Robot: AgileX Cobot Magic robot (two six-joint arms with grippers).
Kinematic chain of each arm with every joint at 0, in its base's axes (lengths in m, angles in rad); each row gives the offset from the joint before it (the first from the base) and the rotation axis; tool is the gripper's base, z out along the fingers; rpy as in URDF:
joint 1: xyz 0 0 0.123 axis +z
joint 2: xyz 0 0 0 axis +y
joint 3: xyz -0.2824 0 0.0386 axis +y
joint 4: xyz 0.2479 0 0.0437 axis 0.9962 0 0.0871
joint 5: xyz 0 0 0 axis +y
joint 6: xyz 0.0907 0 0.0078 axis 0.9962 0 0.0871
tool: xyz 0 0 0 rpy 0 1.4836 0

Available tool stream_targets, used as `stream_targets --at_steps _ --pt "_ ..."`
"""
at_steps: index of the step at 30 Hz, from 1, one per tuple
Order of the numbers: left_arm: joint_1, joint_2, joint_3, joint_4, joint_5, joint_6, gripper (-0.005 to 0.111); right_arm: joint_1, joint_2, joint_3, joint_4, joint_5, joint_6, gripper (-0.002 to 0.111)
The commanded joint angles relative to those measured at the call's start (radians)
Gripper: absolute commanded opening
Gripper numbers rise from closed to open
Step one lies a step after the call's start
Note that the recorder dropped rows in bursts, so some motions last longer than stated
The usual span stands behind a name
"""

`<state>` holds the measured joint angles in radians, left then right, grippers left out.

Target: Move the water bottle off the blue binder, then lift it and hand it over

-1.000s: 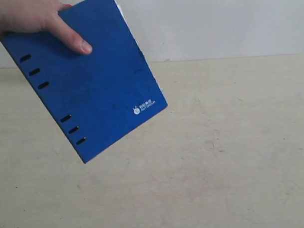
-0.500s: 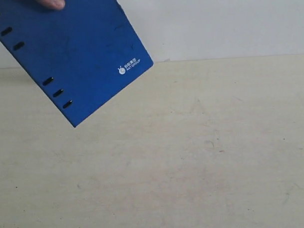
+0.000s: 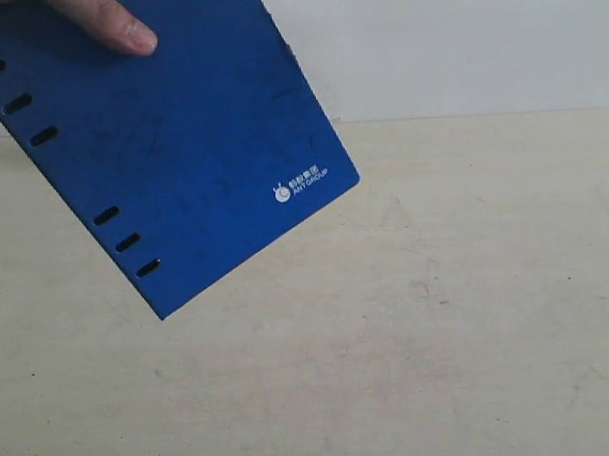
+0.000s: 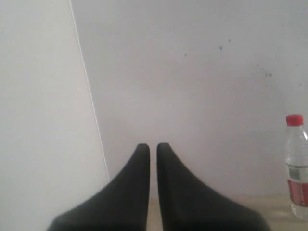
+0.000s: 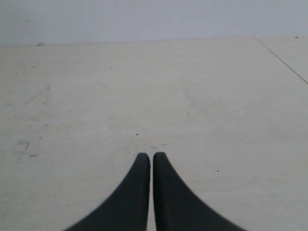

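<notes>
A person's hand holds the blue binder in the air at the upper left of the exterior view, tilted, slots along its lower left edge and a white logo near its right corner. The water bottle, clear with a red cap and a red and white label, stands upright at the edge of the left wrist view, well away from my left gripper. That gripper is shut with nothing in it. My right gripper is shut and empty above bare tabletop. Neither gripper shows in the exterior view.
The cream tabletop spreads under the binder, scuffed and marked. A white wall closes the far side. In the left wrist view a pale wall with a thin vertical seam fills the background.
The hand brought the binder up and left half a second ago, then back down and to the right, nearer the camera. Both grippers are seen only now.
</notes>
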<state>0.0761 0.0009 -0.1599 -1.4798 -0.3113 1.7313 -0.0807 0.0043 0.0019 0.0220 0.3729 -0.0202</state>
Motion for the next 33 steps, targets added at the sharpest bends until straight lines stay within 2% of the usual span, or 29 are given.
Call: stream_targets --at_steps 1,6,9,11,12,14,17,19,21,23,27,31,33 --pt "0.006 -0.001 -0.128 0.188 0.106 -0.017 0.004 -0.001 -0.004 -0.002 -0.006 -0.011 -0.001 0.0" --pt "0.006 -0.001 -0.268 0.245 0.149 -0.012 0.004 -0.001 -0.004 -0.002 -0.006 -0.011 -0.001 0.0" --pt "0.006 0.017 -0.326 0.266 0.256 -0.012 0.004 -0.001 -0.004 -0.002 -0.006 -0.011 -0.001 0.0" --pt "0.006 0.06 -0.352 0.286 0.334 -0.071 0.004 -0.001 -0.004 -0.002 -0.006 -0.011 -0.001 0.0" --pt "0.01 0.087 -0.368 0.357 0.368 -0.171 0.004 -0.001 -0.004 -0.002 -0.006 -0.011 -0.001 0.0" --pt "0.012 0.138 -0.398 0.616 0.401 -0.499 0.004 -0.001 -0.004 -0.002 -0.006 -0.011 -0.001 0.0" --pt "0.012 0.189 -0.431 1.122 0.414 -1.203 0.004 -0.001 -0.004 -0.002 -0.006 -0.011 -0.001 0.0" --pt "0.012 0.189 -0.431 1.432 0.419 -1.611 0.004 -0.001 -0.004 -0.002 -0.006 -0.011 -0.001 0.0" --pt "0.012 0.182 -0.402 1.593 0.421 -1.899 0.004 -0.001 -0.004 -0.002 -0.006 -0.011 -0.001 0.0" --pt "0.019 0.159 -0.349 1.637 0.425 -1.98 0.004 -0.001 -0.004 -0.002 -0.006 -0.011 -0.001 0.0" --pt "0.031 0.091 -0.178 1.625 0.492 -1.98 0.004 -0.001 -0.004 -0.002 -0.006 -0.011 -0.001 0.0" --pt "0.016 0.027 0.001 1.618 0.493 -2.024 0.004 -0.001 -0.004 -0.002 -0.006 -0.011 -0.001 0.0" --pt "0.007 0.002 0.069 1.564 0.493 -2.034 0.004 -0.001 -0.004 -0.002 -0.006 -0.011 -0.001 0.0"
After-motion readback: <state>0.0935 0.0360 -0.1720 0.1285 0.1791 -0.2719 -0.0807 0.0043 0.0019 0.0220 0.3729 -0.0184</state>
